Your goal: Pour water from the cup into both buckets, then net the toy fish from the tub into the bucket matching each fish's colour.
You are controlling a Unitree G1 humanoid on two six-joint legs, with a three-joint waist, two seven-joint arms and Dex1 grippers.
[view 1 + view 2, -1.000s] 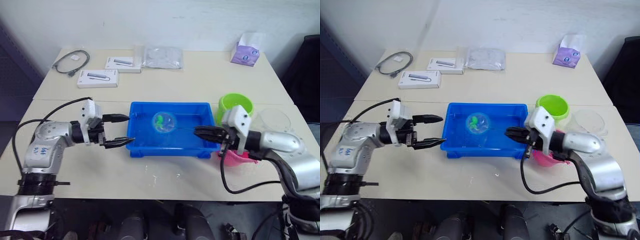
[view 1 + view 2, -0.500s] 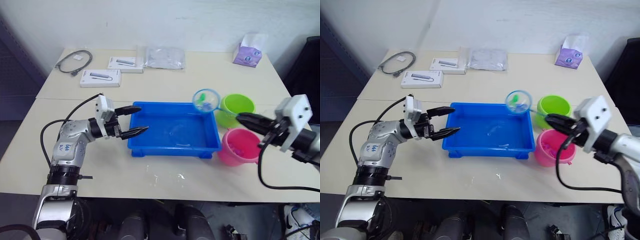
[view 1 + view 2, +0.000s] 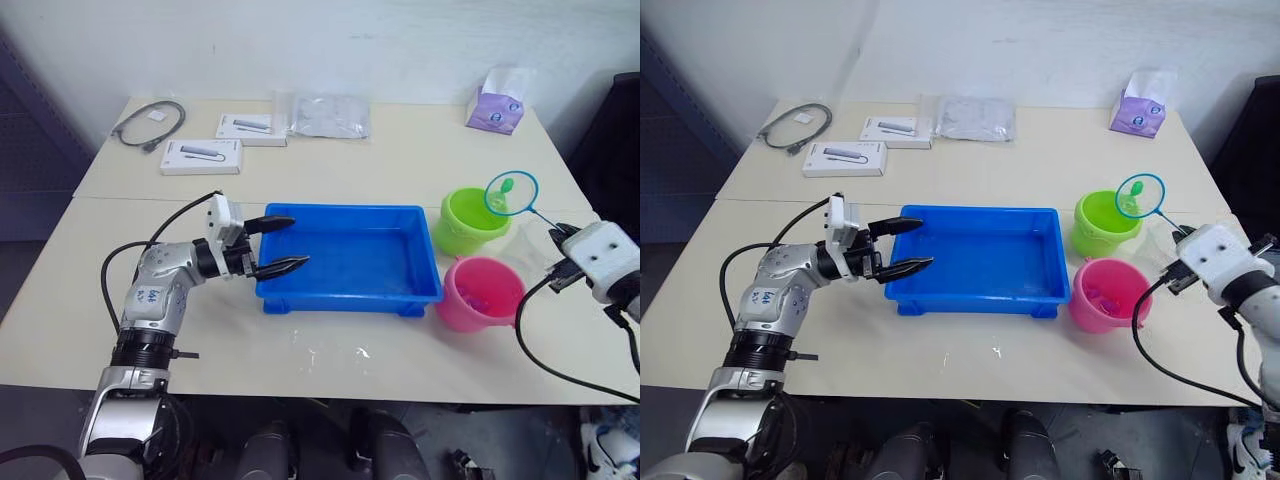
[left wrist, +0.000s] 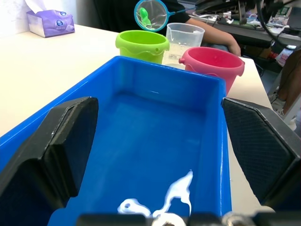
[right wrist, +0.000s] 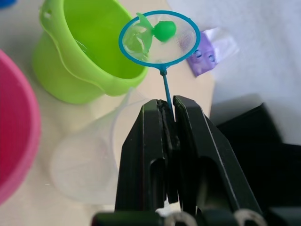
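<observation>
My right pincer (image 5: 168, 123) is clamped on the thin blue stick of the small round blue-rimmed hoop net (image 5: 159, 36), both black fingers pressed flat against the stick low on its length. The hoop hangs in the air over the far edge of the lime green plastic bucket (image 3: 470, 220), and a bright green toy fish (image 5: 164, 29) lies in the mesh.

I judge the net to be very light, with a stiff but slender handle. Held this far from the hoop, any twist of my wrist will swing the hoop widely, so I want slow, small turns. The mesh looks soft and the fish small, smooth and wet, so it should slide out easily once the hoop tips.

The net's long axis runs from my fingers along the stick to the hoop, pointing away from me and leftward toward the green bucket. The hoop's open face looks steeply tilted; I cannot tell exactly.

The pink plastic bucket (image 3: 481, 292) stands just beside the green one, nearer to me, and the clear plastic measuring jug (image 4: 185, 36) sits next to both. My left pincer (image 3: 283, 244) is open, its fingers spread over the left end of the shallow bright blue plastic tub (image 3: 432, 290), gripping nothing.
</observation>
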